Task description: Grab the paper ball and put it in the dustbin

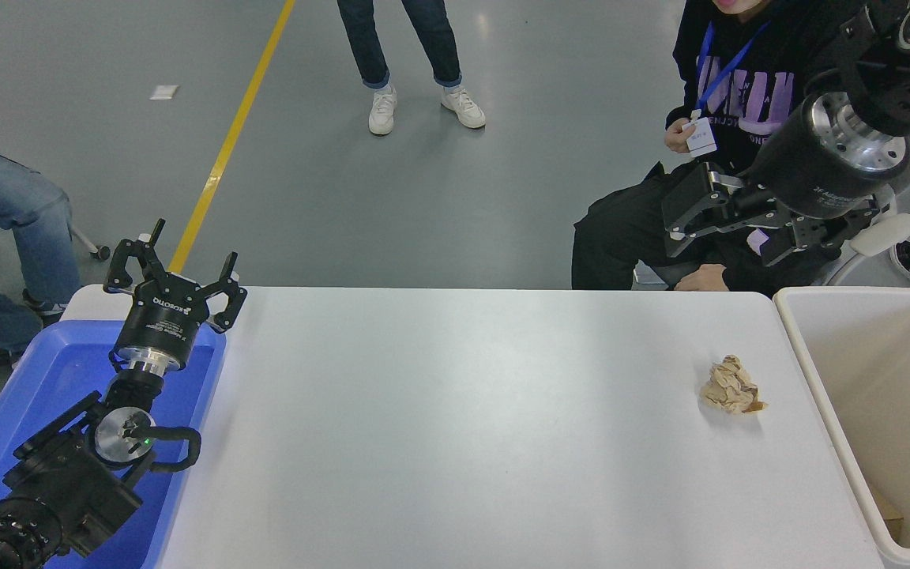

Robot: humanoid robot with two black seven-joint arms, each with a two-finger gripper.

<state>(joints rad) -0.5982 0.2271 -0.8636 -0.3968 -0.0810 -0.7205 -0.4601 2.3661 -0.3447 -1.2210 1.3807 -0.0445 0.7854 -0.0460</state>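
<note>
Paper ball (pixel 731 386) lies near the tabletop's (pixel 455 427) right edge, just beside the dustbin (pixel 834 411). Right gripper (pixel 680 225) hangs open beyond the far edge. Left gripper (pixel 174 265), open, sits over a blue tray (pixel 20 395).

The desk (pixel 455 427) lies bare around the paper ball (pixel 731 385), open from above and the left. The dustbin (pixel 810 379) wall stands near its right side; a seated person (pixel 660 237) sits beyond the far edge.
</note>
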